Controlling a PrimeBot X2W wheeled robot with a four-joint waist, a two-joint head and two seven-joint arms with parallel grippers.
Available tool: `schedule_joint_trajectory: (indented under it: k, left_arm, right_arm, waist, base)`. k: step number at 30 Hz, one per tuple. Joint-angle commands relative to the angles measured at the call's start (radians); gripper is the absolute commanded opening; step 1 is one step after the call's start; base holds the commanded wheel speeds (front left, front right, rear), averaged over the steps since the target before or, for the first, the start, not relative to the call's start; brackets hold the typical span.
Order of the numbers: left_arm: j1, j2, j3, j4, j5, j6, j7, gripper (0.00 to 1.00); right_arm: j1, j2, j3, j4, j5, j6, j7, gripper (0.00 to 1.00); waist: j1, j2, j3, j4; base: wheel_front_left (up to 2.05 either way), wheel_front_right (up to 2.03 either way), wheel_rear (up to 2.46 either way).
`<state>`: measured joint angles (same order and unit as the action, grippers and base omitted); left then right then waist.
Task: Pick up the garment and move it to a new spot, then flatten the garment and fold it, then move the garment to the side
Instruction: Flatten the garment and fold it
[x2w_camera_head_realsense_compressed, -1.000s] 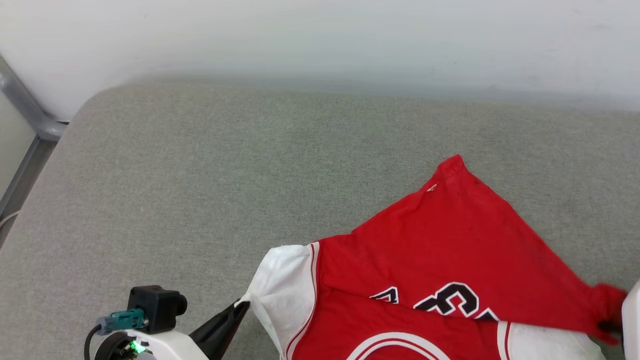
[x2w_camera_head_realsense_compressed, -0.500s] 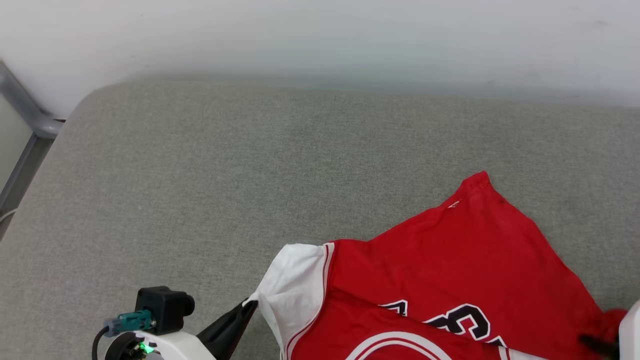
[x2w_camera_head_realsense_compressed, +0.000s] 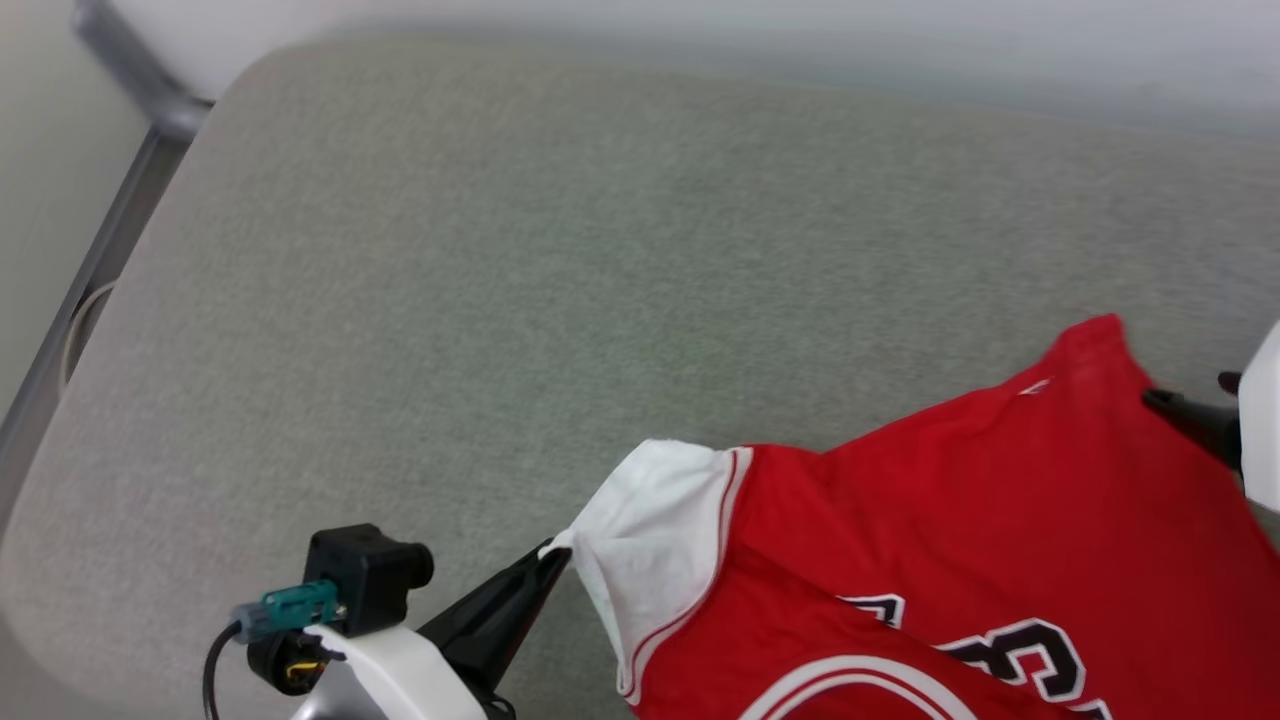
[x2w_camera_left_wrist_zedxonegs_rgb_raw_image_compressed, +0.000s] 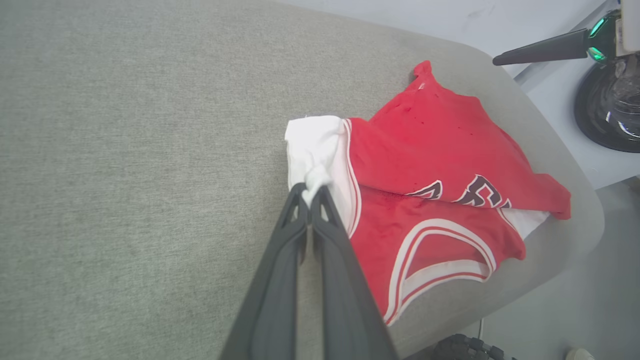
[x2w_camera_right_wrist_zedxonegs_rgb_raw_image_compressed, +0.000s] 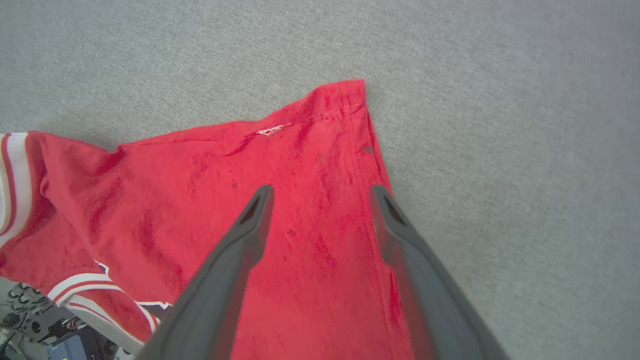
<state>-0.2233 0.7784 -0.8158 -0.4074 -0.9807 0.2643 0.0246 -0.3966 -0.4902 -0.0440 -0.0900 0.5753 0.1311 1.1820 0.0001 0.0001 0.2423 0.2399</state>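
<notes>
Shows right claw (x2w_camera_right_wrist_zedxonegs_rgb_raw_image_compressed: 321, 190) newly sprung wide, garment (x2w_camera_right_wrist_zedxonegs_rgb_raw_image_compressed: 310, 225) corner released, another beneath it; left claw (x2w_camera_left_wrist_zedxonegs_rgb_raw_image_compressed: 310, 192) pinching white sleeve (x2w_camera_left_wrist_zedxonegs_rgb_raw_image_compressed: 312, 145) at its tips. Suggests flattening next.

Head above, wrists close over garment (x2w_camera_head_realsense_compressed: 980, 520)

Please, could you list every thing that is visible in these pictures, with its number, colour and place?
garment: one, red with white sleeves and black-white lettering, lying rumpled at the lower right of the head view
padded surface: one, grey, under the garment
metal rail: one, grey, at the surface's far left corner
wall: one, pale, behind the surface
left tool: one, dark fingers, shut on the garment's white sleeve
right tool: one, dark fingers, open, over the garment's far red corner
</notes>
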Motion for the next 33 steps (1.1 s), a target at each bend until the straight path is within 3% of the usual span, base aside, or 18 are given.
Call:
schedule_joint_trajectory:
  k: [1, 11, 20, 21, 22, 23, 33]
  left_arm:
    - [-0.020, -0.010, -0.004, 0.001, 0.005, -0.007, 0.003, 0.00]
    - [-0.058, -0.060, -0.026, 0.043, 0.009, -0.047, 0.000, 0.00]
    - [-0.075, -0.080, -0.033, 0.072, 0.011, -0.066, -0.002, 0.00]
    - [-0.075, -0.079, -0.034, 0.072, 0.011, -0.066, -0.001, 0.00]
    - [-0.075, -0.078, -0.034, 0.073, 0.010, -0.065, 0.001, 0.00]
    - [-0.075, -0.077, -0.033, 0.073, 0.008, -0.065, 0.002, 0.00]
    - [-0.062, -0.052, -0.012, 0.077, 0.001, -0.047, -0.009, 0.00]
  right_arm:
    - [-0.038, 0.004, 0.012, 0.030, -0.029, -0.001, 0.011, 1.00]
    - [-0.136, -0.005, 0.009, 0.209, -0.150, -0.001, -0.003, 1.00]
    - [-0.114, -0.023, 0.059, 0.333, -0.166, -0.001, -0.019, 1.00]
    - [-0.110, -0.024, 0.062, 0.340, -0.166, -0.001, -0.019, 0.46]
    - [-0.109, -0.025, 0.061, 0.346, -0.166, -0.001, -0.026, 0.06]
    - [-0.109, -0.024, 0.057, 0.351, -0.169, -0.001, -0.034, 0.00]
    - [-0.167, -0.006, 0.044, 0.369, -0.155, -0.001, -0.184, 0.00]
  waist:
    - [-0.0001, -0.0001, 0.067, 0.069]
    - [-0.0001, -0.0001, 0.158, 0.171]
    - [-0.0001, -0.0001, 0.169, 0.195]
    - [-0.0001, -0.0001, 0.168, 0.195]
    - [-0.0001, -0.0001, 0.166, 0.194]
    - [-0.0001, -0.0001, 0.165, 0.193]
    - [-0.0001, -0.0001, 0.099, 0.146]
  base:
    - [0.00, 0.00, 0.00]
    - [0.00, 0.00, 0.00]
    - [0.00, 0.00, 0.00]
    - [0.00, 0.00, 0.00]
    - [0.00, 0.00, 0.00]
    - [0.00, 0.00, 0.00]
    - [0.00, 0.00, 0.00]
